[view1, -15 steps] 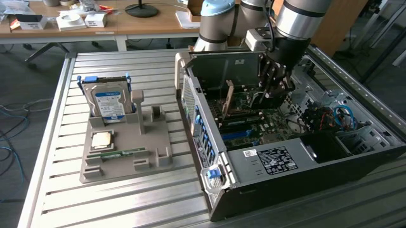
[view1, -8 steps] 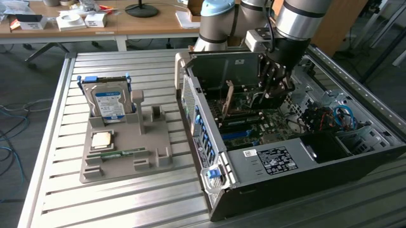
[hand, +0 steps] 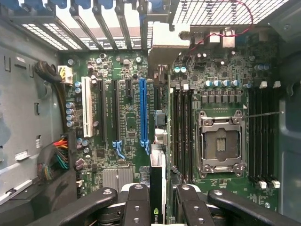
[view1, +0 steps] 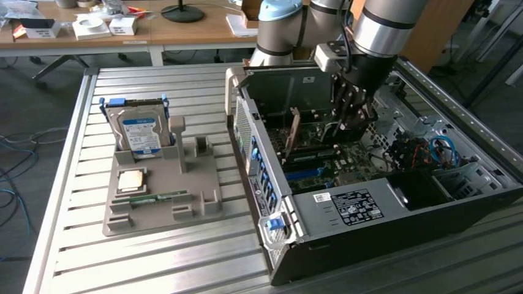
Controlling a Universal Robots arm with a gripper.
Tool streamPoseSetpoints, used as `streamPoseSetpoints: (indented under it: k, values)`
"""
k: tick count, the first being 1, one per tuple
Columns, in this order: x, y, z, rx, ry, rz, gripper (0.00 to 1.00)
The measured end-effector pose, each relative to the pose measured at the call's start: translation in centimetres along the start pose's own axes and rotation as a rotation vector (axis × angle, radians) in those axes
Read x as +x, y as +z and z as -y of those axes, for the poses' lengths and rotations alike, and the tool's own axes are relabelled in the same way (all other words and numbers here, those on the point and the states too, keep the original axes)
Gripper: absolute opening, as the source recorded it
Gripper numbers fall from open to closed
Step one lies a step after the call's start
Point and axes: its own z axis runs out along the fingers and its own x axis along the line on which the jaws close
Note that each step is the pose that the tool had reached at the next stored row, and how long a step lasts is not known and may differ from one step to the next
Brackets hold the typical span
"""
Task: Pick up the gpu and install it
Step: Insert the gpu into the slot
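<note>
One hand (hand: 160,194) | gripping gpu (hand: 157,170) edge-on | above motherboard (hand: 123,63) | inside case (view1: 369,207)

HDD (view1: 141,131) upright in gray holder (view1: 173,177), CPU (view1: 132,180) & RAM stick (view1: 151,198) flat in it, on slatted metal table (view1: 147,263).

The silver-grey tubular robot arm (view1: 386,24) slopes steeply down, and its wrist points the black two-fingered gripper (view1: 354,119) almost straight downward. The jaws stand partly closed and parallel, clamped on the gpu (hand: 157,176), a thin dark flat card held edge-on between them. The black fingers (hand: 137,200) press one on each side of it, and the linkage bars splay outward beside them.
</note>
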Motion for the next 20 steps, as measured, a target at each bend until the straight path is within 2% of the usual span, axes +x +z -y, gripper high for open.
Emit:
streamPoseSetpoints:
  k: [10,20]
  values:
    - [0.0,1.13,-0.01,0.0,0.0,0.0001,0.26]
    - [0.3,1.17,0.0,0.0001,0.0,0.0001,0.26]
